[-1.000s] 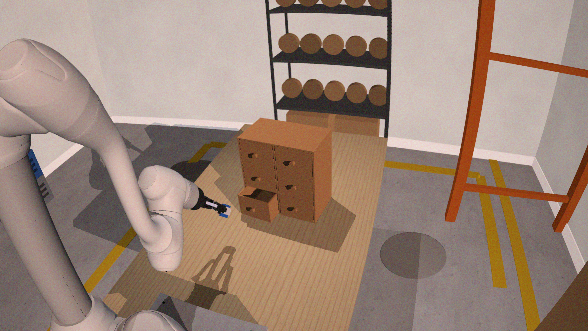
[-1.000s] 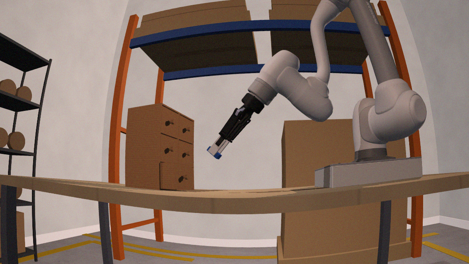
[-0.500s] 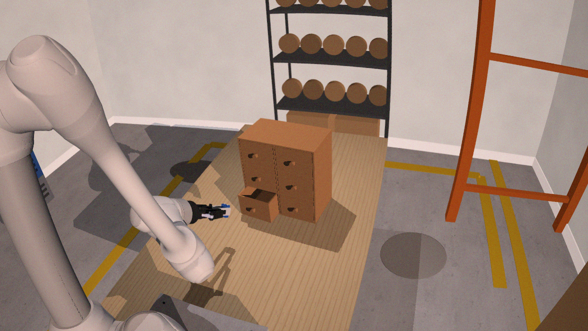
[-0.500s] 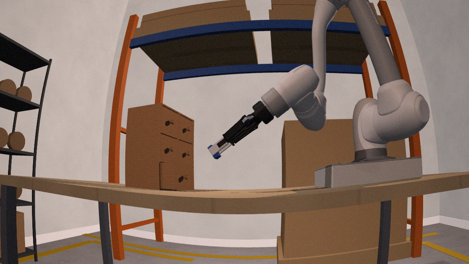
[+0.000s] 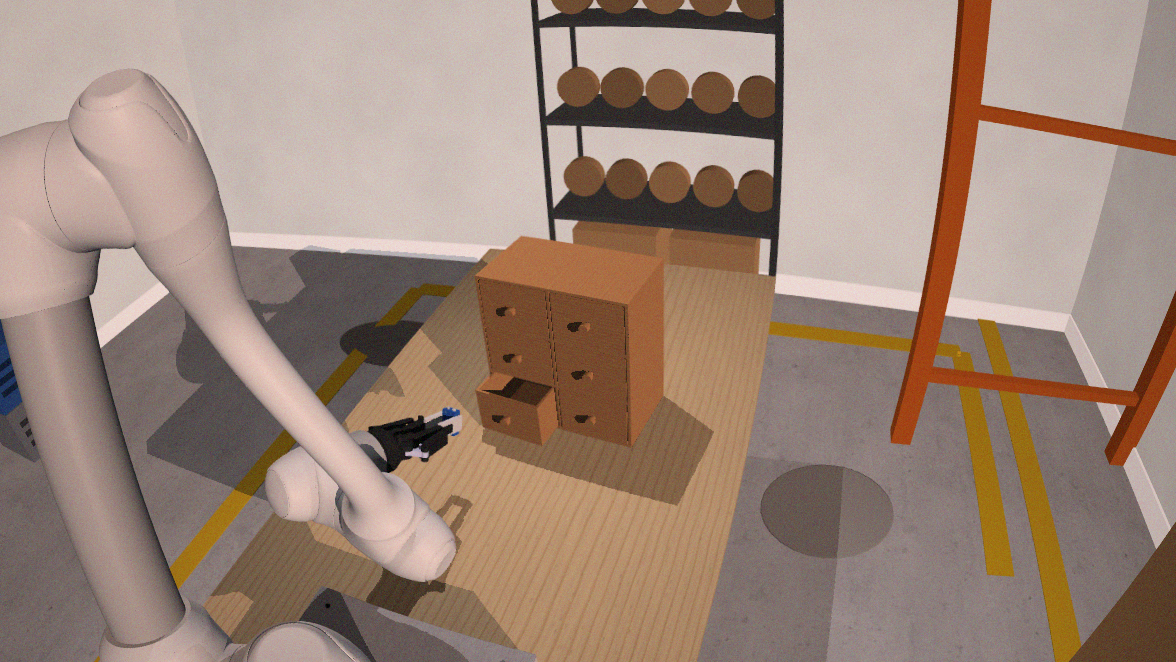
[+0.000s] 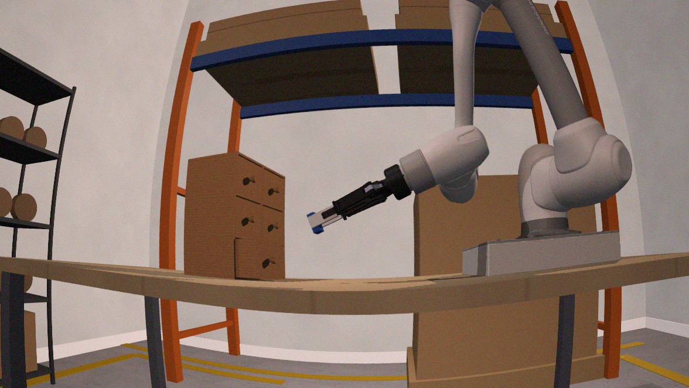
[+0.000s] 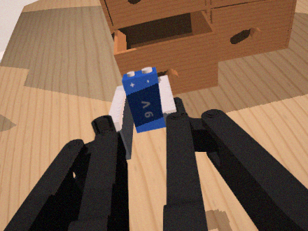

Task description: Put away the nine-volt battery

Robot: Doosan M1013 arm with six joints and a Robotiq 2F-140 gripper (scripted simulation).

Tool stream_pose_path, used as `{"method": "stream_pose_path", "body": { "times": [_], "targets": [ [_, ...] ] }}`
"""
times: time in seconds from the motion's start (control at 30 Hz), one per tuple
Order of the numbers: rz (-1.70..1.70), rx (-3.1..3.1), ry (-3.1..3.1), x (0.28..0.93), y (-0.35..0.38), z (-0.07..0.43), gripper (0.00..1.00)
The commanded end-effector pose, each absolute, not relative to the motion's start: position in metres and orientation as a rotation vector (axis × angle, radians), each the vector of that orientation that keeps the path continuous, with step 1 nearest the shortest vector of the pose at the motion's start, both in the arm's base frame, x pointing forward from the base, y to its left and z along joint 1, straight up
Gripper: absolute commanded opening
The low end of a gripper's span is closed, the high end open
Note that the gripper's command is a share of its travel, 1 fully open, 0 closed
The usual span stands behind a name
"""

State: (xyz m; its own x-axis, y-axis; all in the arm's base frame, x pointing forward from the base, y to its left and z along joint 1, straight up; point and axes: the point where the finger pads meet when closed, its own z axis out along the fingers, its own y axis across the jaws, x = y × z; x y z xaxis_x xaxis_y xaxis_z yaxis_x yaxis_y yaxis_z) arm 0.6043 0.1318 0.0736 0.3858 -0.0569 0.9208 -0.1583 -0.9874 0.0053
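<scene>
My gripper [image 7: 145, 96] is shut on a blue nine-volt battery [image 7: 144, 98] and holds it above the table, tilted down toward the chest. It also shows in the top view [image 5: 448, 423] and the exterior view [image 6: 316, 222]. The small wooden chest [image 5: 564, 343] has two columns of three drawers. Its bottom left drawer [image 5: 516, 405] is pulled partly out; in the wrist view this drawer [image 7: 164, 43] lies just ahead of the battery. Its inside is dark and I cannot tell what it holds. The other drawers are pushed in.
The chest stands at the far middle of the wooden table [image 5: 526, 509]. A black shelf rack with round logs [image 5: 662, 123] and cardboard boxes stands behind it. An orange rack frame [image 5: 1028, 246] is at the right. The arm's base [image 6: 539, 252] sits on the table's near end.
</scene>
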Motion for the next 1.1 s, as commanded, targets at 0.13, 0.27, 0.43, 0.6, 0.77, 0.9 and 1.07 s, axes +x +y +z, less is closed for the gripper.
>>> {"method": "stream_pose_path", "body": {
  "times": [0.13, 0.27, 0.43, 0.6, 0.77, 0.9, 1.07],
  "targets": [
    [1.736, 2.507, -0.190, 0.6025, 0.1335, 0.0724, 0.14],
    [1.740, 2.505, -0.190, 0.6024, 0.1335, 0.0724, 0.14],
    [1.742, 2.504, -0.190, 0.6024, 0.1335, 0.0724, 0.14],
    [1.742, 2.504, -0.190, 0.6027, 0.1335, 0.0724, 0.14],
    [1.742, 2.504, -0.190, 0.6040, 0.1333, 0.0724, 0.14],
    [1.742, 2.504, -0.190, 0.6060, 0.1330, 0.0723, 0.14],
    [1.742, 2.504, -0.190, 0.6118, 0.1321, 0.0723, 0.14]
  ]
}}
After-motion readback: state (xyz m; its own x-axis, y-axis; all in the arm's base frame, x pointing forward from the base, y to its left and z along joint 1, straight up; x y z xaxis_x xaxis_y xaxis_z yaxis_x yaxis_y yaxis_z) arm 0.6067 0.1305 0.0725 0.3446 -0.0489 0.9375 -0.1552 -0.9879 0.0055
